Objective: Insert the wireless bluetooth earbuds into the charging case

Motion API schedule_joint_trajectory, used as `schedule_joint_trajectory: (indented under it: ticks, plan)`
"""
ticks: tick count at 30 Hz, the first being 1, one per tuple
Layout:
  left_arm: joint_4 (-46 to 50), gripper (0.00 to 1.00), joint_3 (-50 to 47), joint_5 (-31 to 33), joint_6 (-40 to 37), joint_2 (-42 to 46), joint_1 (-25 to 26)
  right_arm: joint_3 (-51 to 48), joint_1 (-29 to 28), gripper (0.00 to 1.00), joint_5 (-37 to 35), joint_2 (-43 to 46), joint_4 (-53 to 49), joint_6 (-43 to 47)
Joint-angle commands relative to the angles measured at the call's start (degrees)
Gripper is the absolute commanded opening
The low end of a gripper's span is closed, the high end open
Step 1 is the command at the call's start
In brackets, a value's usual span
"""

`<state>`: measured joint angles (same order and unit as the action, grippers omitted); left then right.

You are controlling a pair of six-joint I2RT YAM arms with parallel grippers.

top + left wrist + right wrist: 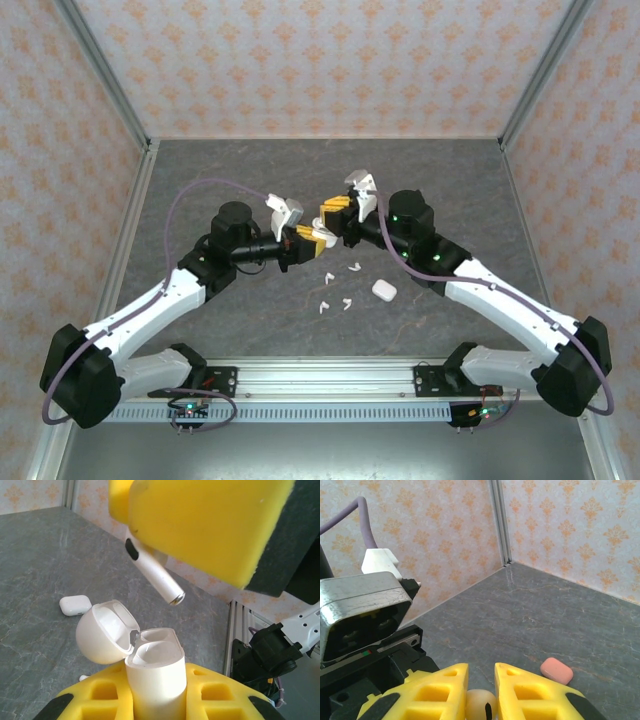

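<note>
My left gripper (155, 700) is shut on an open white charging case (155, 672), held upright with its lid (102, 632) swung to the left. Just above the case's mouth hangs a white earbud (155, 572), stem pointing down and slightly right. My right gripper (481, 669) is shut on that earbud's head (480, 705); its yellow pads (200, 525) show at the top of the left wrist view. In the top view the left gripper (310, 238) and right gripper (336, 211) meet above the table's middle. Several white earbuds (327, 275) lie loose on the table below them.
A closed white case (383, 290) lies right of the loose buds; the closed case (75, 605) in the left wrist view is another one. A pink closed case (556, 670) rests on the grey table. Patterned walls enclose the table on three sides.
</note>
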<state>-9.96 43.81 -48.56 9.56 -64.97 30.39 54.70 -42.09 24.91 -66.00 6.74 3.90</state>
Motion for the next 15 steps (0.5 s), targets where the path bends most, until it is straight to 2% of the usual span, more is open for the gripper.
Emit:
schedule_joint_trajectory:
  ticks: [1, 15]
  plan:
    - [-2.04, 0.09, 2.22, -1.50, -0.42, 0.19, 0.61, -0.71, -0.23, 0.19, 0.80, -0.49, 2.90, 0.98]
    - [-1.46, 0.09, 2.52, -1.37, -0.88, 0.37, 0.65, -2.49, -0.98, 0.19, 3.63, -0.69, 2.55, -0.14]
